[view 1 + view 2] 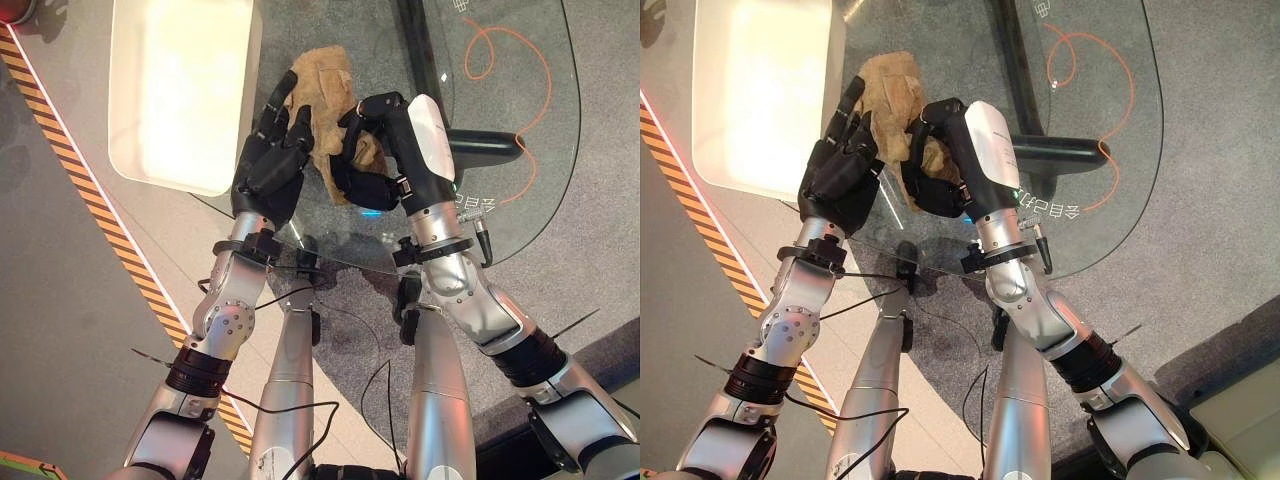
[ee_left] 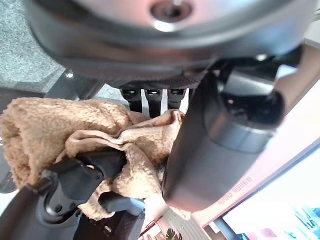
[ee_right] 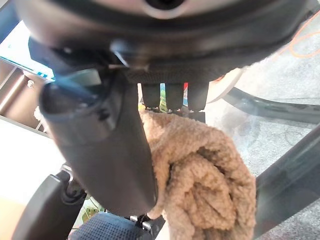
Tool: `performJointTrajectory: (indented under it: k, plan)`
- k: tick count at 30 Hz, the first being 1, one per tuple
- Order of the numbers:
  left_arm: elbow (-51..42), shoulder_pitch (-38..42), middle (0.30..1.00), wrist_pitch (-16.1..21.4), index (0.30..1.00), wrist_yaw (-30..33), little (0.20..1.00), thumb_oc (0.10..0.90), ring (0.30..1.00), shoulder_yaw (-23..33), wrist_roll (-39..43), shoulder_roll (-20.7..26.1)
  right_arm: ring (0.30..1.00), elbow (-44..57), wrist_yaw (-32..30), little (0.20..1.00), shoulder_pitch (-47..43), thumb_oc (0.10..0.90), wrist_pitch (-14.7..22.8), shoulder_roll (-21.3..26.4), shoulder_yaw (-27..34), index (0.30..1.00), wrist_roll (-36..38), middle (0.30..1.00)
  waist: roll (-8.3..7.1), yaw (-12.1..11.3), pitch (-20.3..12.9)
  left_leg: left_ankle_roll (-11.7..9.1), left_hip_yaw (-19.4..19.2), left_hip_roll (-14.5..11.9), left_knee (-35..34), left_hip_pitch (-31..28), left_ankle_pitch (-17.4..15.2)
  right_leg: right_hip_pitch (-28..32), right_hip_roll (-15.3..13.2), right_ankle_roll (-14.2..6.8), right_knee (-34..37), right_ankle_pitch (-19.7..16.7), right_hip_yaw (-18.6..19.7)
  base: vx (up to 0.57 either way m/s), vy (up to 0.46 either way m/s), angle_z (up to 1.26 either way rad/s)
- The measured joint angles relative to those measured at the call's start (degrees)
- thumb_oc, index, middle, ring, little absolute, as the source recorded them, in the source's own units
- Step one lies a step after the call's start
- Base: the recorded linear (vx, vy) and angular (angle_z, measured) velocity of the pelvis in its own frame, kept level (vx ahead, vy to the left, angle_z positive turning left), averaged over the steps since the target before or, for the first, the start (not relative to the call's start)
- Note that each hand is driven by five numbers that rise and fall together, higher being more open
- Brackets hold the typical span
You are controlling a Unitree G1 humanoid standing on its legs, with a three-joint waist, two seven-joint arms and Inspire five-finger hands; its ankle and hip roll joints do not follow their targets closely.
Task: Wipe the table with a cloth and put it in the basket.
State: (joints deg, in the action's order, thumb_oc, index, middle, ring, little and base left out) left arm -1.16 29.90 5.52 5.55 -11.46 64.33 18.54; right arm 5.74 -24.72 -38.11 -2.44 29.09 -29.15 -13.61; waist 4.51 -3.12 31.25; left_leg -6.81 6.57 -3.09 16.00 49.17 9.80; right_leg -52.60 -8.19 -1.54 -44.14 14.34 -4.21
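A crumpled tan cloth (image 1: 325, 85) is held bunched above the glass table (image 1: 520, 200) between my two hands. My right hand (image 1: 400, 130) comes in from the right with its fingers curled over the cloth's near right part; in the right wrist view the cloth (image 3: 210, 175) bulges beside the thumb. My left hand (image 1: 270, 165) rests against the cloth's left side, fingers fairly straight and pointing away from me. In the left wrist view the cloth (image 2: 45, 125) sits past the thumb, with the other hand's dark fingers dug into it. The white basket (image 1: 180, 90) stands just left of my left hand.
Through the glass I see the table's black base (image 1: 480, 150) and an orange cable (image 1: 520, 60) on the grey carpet. A yellow-and-black striped tape (image 1: 90, 190) runs along the floor at the left. The table's near edge is just behind my wrists.
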Motion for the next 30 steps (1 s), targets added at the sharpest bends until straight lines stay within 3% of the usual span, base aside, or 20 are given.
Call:
performJointTrajectory:
  k: [6,15,30]
  plan:
    - [0.0,0.0,0.9,0.7,0.9,0.5,0.9,0.8,0.9,-0.3,0.0,-0.2,0.3,0.0,0.0,0.2,0.0,0.1,0.0,-0.1,0.0,0.3,0.0,0.3,0.0,0.0,0.0,0.0,0.0,0.0,0.0,0.0,0.0,0.0,0.0,0.0,0.0,0.0,0.0,0.0,0.0,0.0]
    - [0.0,0.2,0.9,4.9,0.9,5.7,0.9,0.8,0.9,-0.7,0.0,-2.2,0.3,0.0,0.1,0.2,-1.2,0.1,0.0,-0.3,-0.5,0.3,0.0,0.3,0.0,-0.1,0.0,0.0,0.0,0.0,-0.1,0.0,0.0,0.0,0.0,0.0,0.0,0.0,0.0,0.0,0.0,0.0]
    - [0.0,1.6,0.9,5.5,0.9,11.8,0.9,0.8,0.9,-0.6,-2.8,-3.0,0.3,0.0,0.1,0.2,-2.2,0.1,0.0,-0.4,-0.5,0.3,0.0,0.3,0.0,-0.4,0.0,0.0,0.0,0.0,-0.1,0.0,0.0,0.0,0.0,0.0,0.0,0.0,0.0,0.0,0.0,0.0]
